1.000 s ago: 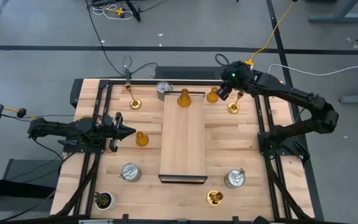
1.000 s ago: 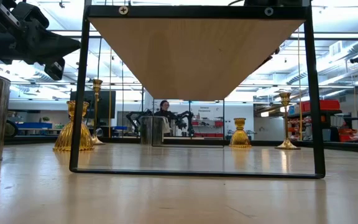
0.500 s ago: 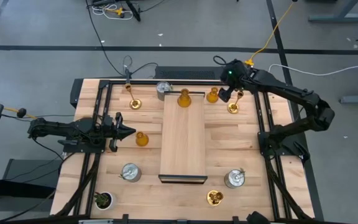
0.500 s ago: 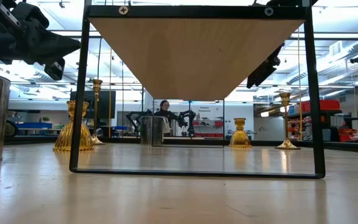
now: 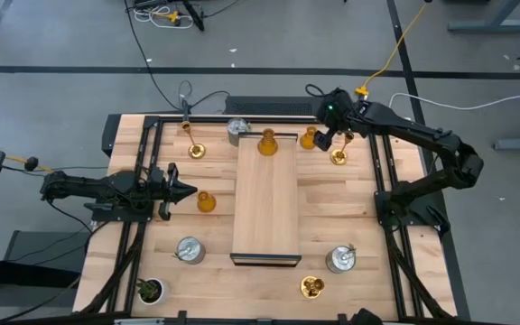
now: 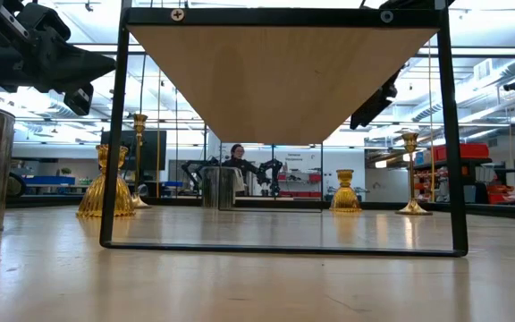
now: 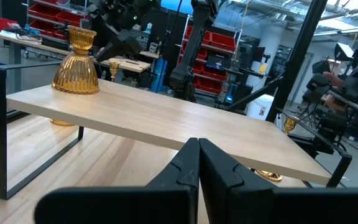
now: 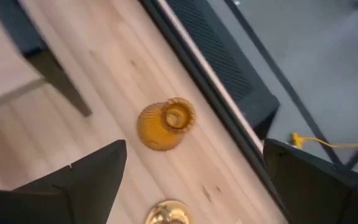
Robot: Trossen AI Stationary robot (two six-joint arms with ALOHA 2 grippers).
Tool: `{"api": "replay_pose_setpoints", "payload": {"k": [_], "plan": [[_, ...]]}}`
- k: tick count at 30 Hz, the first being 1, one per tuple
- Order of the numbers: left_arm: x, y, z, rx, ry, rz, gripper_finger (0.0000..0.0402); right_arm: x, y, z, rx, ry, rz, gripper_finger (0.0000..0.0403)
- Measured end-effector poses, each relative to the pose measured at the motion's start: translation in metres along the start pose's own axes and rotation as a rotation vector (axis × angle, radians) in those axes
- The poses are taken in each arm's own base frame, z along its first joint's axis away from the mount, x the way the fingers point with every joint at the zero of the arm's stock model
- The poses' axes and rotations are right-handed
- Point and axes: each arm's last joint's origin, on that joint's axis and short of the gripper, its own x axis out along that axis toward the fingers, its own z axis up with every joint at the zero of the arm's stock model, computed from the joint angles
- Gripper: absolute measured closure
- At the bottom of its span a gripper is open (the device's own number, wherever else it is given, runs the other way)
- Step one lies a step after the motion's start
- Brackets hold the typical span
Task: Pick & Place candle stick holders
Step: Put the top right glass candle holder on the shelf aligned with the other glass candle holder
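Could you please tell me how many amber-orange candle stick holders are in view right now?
3. One amber holder stands on the raised wooden shelf at its far end, one sits on the table under the open right gripper, and one sits beside the shut left gripper.

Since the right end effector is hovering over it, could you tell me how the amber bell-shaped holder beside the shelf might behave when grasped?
The amber holder looks like ribbed glass, so probably rigid, fairly slippery and breakable if squeezed hard. Its flared base is wider than its neck, so it likely stands stably and resists tipping. The open right end effector would probably grip best at the narrower neck.
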Motion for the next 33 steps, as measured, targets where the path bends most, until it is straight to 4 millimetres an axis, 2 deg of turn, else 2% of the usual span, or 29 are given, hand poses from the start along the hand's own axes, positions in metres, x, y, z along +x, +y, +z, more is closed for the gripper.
{"api": "replay_pose_setpoints", "payload": {"k": [10,14,20,25,33], "plan": [[0.0,0.0,0.0,0.0,0.0,0.0,0.0392,0.004,0.004,-0.001,0.006,-0.034,0.146,0.002],[0.0,0.0,0.0,0.0,0.0,0.0,0.0392,0.007,-0.002,-0.004,0.032,-0.027,0.138,0.0005],[0.0,0.0,0.0,0.0,0.0,0.0,0.0392,0.011,-0.01,-0.003,0.01,-0.037,0.119,0.0015],[0.0,0.0,0.0,0.0,0.0,0.0,0.0392,0.027,-0.012,-0.004,0.02,0.015,0.122,0.0017],[0.0,0.0,0.0,0.0,0.001,0.0,0.0392,0.068,-0.017,-0.006,0.043,0.102,0.129,0.0017]]}}
